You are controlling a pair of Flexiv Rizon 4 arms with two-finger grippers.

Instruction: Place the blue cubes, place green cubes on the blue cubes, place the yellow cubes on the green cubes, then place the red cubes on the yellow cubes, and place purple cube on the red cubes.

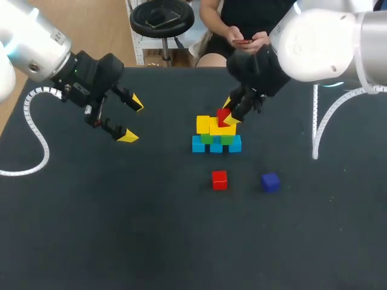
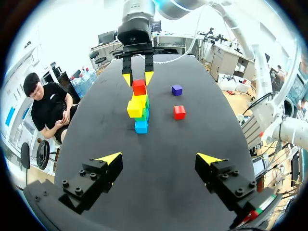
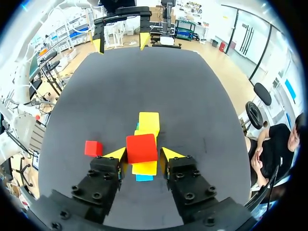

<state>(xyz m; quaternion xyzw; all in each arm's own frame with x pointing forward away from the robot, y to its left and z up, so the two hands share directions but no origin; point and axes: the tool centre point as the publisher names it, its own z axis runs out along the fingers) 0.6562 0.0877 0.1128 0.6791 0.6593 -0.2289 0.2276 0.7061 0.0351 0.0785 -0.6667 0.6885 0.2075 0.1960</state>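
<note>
A stack stands mid-table: blue cubes (image 1: 216,145) at the bottom, green cubes (image 1: 217,138) on them, yellow cubes (image 1: 211,125) above. A red cube (image 1: 222,114) rests on the yellow layer. My right gripper (image 1: 228,112) straddles this red cube (image 3: 141,148), its fingers closed against the cube's sides, so it is holding it. A second red cube (image 1: 219,179) and a purple cube (image 1: 270,182) lie loose in front of the stack. My left gripper (image 1: 133,119) hangs wide open and empty, well left of the stack (image 2: 140,108).
The black table (image 1: 121,229) has bare room at the front and left. A white cable (image 1: 315,130) hangs down at the right side of the table.
</note>
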